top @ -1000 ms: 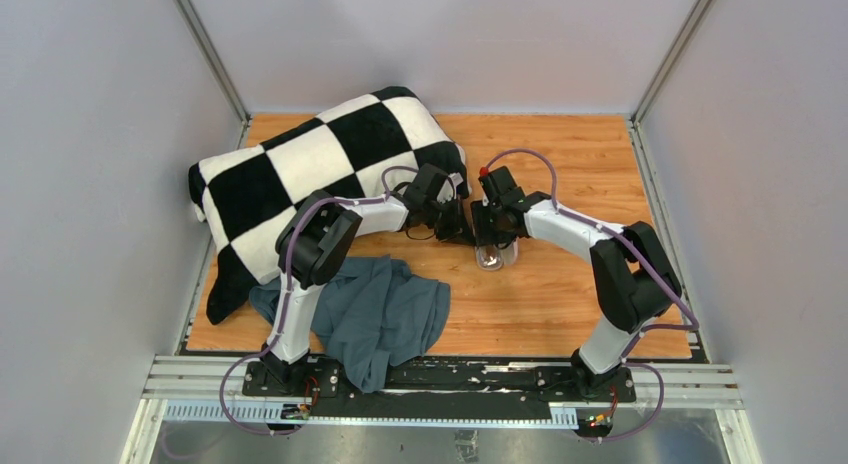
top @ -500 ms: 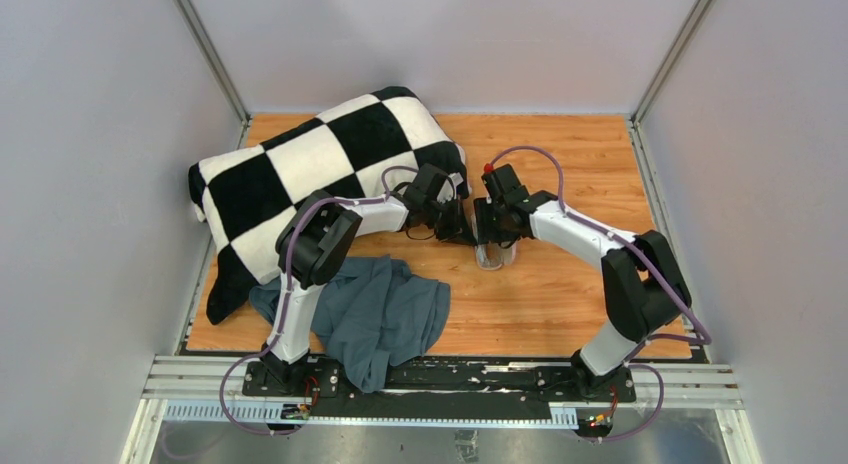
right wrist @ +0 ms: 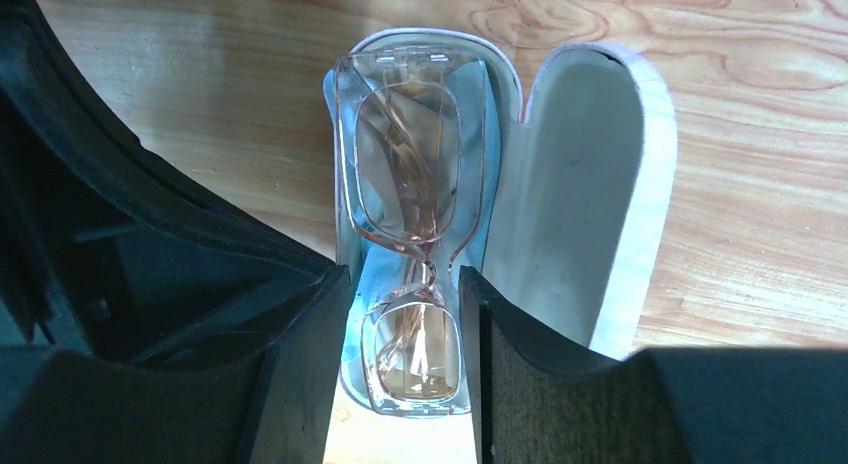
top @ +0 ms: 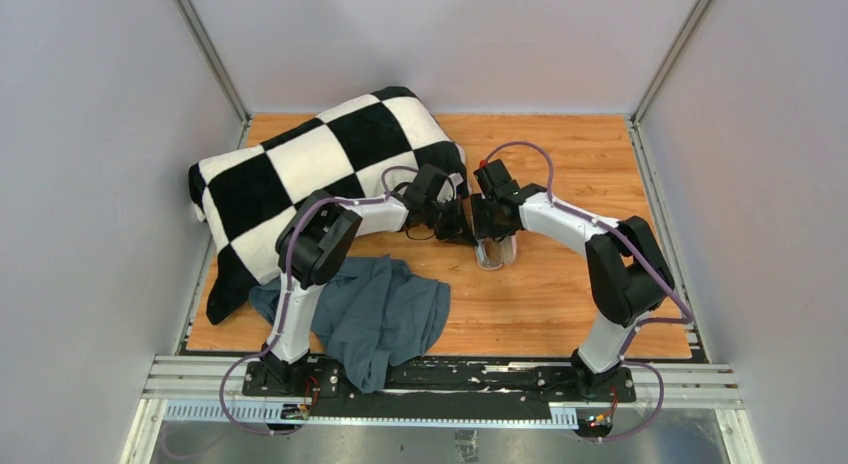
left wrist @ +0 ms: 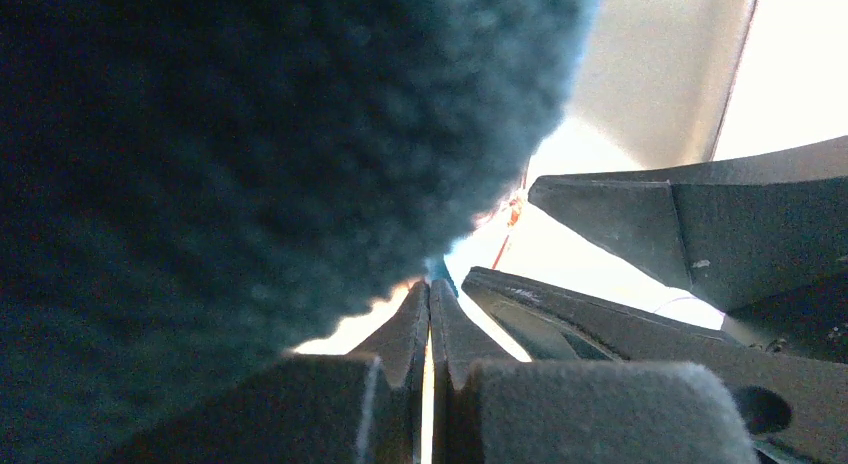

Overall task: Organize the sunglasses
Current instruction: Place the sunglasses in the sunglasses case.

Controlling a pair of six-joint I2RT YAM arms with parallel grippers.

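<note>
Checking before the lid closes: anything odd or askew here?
Sunglasses lie folded inside the open glasses case, on a light-blue cloth, straight and undamaged as far as visible. Only oddity: the grey-blue garment droops off the near edge of the table onto the base rail.

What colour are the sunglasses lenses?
The sunglasses have translucent orange-amber lenses; the right wrist view shows it best.

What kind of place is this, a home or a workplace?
Probably a robot test booth: plain grey walls enclose a wooden table, with two robot arms bolted to a metal rail.
</note>
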